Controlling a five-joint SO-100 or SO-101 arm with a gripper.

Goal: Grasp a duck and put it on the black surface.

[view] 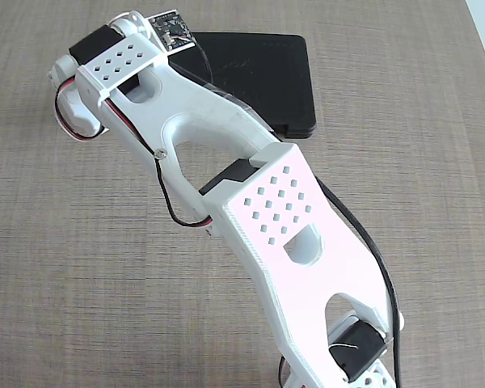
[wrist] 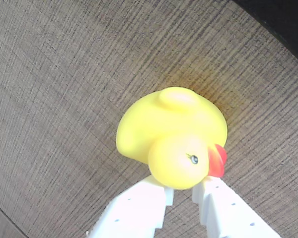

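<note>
My gripper point(wrist: 183, 191) sits open with the duck point(wrist: 171, 136) on the table right at my fingertips, head between them, so I'd nudge forward before squeezing, then carry it to the slab point(view: 255, 77).

Bright, even daylight is washing both views. In the fixed view, glare is bleaching the white arm point(view: 283, 218) at lower centre. In the wrist view, the duck point(wrist: 171, 136) is casting a soft shadow at centre, and the fingers point(wrist: 134, 213) at the bottom edge are blurring.

White perforated arm point(view: 279, 214) — black servos, red-black cables.
</note>
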